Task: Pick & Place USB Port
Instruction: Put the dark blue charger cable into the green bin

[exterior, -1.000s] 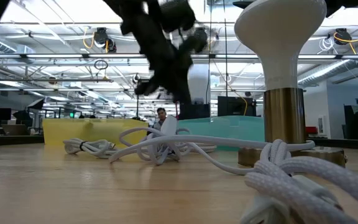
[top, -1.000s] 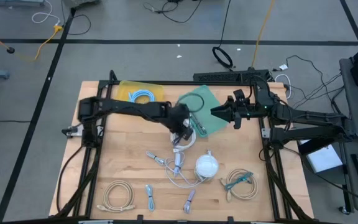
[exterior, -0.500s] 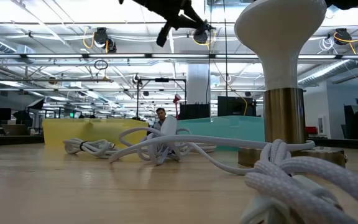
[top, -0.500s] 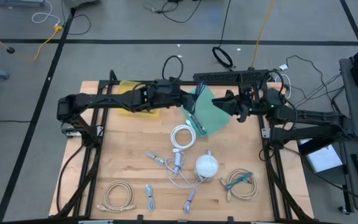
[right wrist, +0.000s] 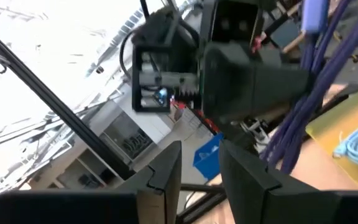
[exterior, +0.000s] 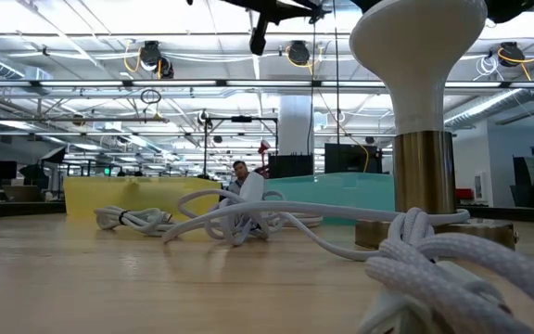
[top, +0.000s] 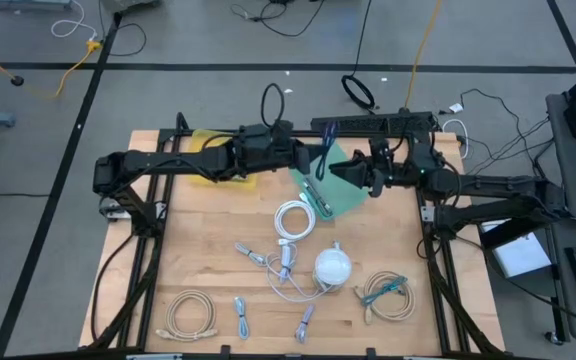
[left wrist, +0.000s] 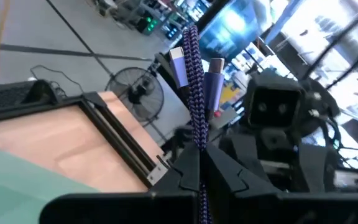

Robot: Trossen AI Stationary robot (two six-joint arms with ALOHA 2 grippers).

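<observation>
A purple braided USB cable [left wrist: 194,93], folded into several strands, has a pale plug [left wrist: 179,59] and a purple plug [left wrist: 215,74] at its free ends. My left gripper [top: 313,160] is shut on it, high above the green tray [top: 346,198] at the table's far middle. My right gripper [top: 336,172] faces it from the right, close by. Its fingers [right wrist: 166,171] are open with nothing between them, and the cable [right wrist: 312,93] passes beside them. My left gripper pinches the cable's bundled strands [left wrist: 199,140] between its two fingers, some way from the plugs. The fingers lie level, pointing toward the table's right, across the strands. The cable is lifted clear of the table, its plug ends standing beyond the fingertips.
A yellow tray [top: 200,140] holding a light blue cable stands at the far left. A white coiled cable [top: 293,220], a white domed object [top: 333,267] and several more cables [top: 190,315] lie on the wood toward the near edge.
My left gripper has risen from low over the white coiled cable, gone toward the far edge, and tipped from pointing down to level. The purple cable has come up with it, clear of the table. My right gripper has shifted slightly toward the left one.
</observation>
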